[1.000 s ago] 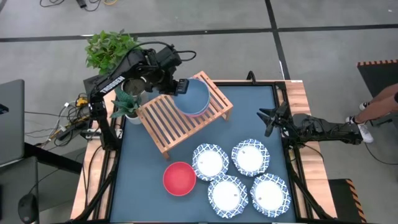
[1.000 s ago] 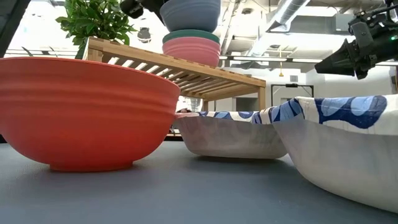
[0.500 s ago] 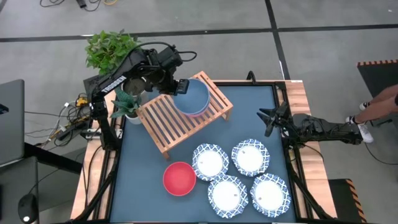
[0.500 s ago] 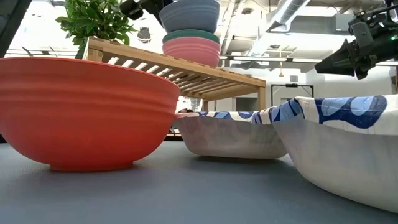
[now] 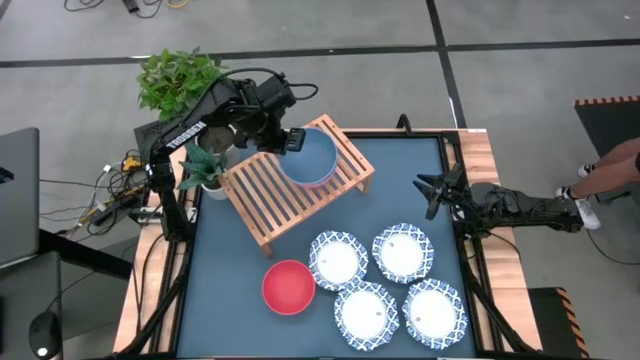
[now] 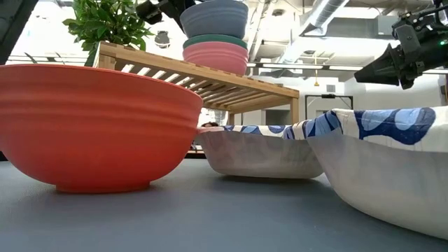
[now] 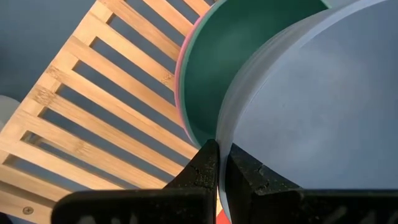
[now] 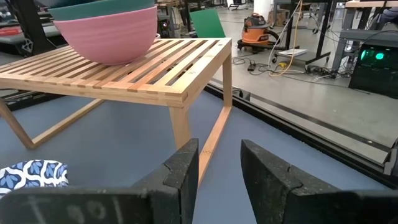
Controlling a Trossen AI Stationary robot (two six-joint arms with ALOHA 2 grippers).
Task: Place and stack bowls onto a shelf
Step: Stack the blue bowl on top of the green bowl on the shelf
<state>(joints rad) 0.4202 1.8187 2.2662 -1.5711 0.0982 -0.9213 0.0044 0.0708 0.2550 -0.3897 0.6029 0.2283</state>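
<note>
Holding grey-blue bowl, left pincer

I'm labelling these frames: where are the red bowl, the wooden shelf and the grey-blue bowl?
red bowl (image 5: 288, 287): high view, its inside.
wooden shelf (image 5: 270, 195): high view, bare slats.
grey-blue bowl (image 6: 213, 17): low view, outer wall.

Dark blue rectangular tabletop, bearing:
- low light wooden slatted shelf, set askew at the far left; a pink round bowl rests on its slats
- red round bowl
- four shallow white dishes with blue patterned rims, clustered
- potted green plant beside the shelf
</note>
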